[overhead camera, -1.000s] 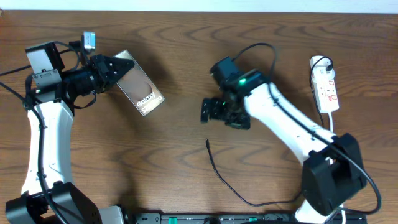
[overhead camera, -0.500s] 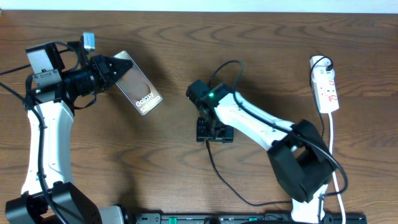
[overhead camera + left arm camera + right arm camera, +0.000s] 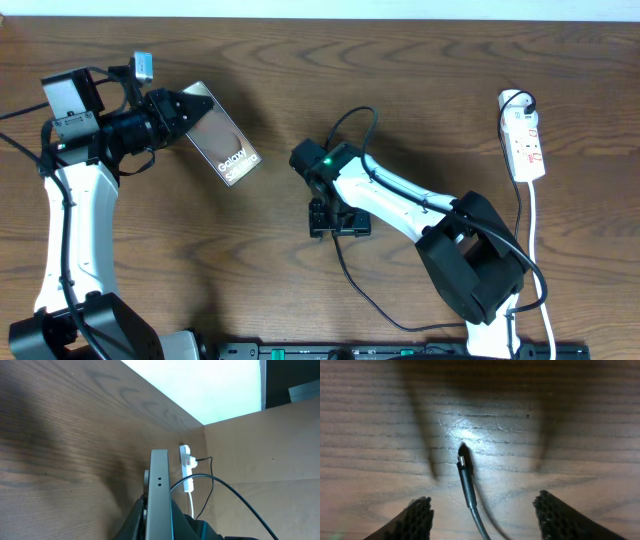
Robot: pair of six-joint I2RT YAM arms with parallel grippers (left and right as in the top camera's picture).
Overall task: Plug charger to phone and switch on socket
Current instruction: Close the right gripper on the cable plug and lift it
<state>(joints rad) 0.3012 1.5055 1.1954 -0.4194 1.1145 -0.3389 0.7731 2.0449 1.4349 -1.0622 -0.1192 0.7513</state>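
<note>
Right pincer (image 3: 482, 506) hides the charger (image 3: 466, 485) tip overhead; socket (image 3: 525, 145) switch state too small

Dark brown wood-grain desk (image 3: 250, 290), seen from above; a black rail (image 3: 300, 352) runs along its near edge. Left wrist view: a plain tan panel (image 3: 260, 445) stands beyond the desk.

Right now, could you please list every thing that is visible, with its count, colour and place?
table: one, brown wood, under everything.
phone: one, pale pinkish-beige with white text, left of centre, gripped at one end.
charger: one, thin black cable, lying near the table's centre.
socket: one, white with red marks, far right side.
left pincer: one, black, shut on the phone.
right pincer: one, black, open over the charger's plug tip, not touching it.
</note>
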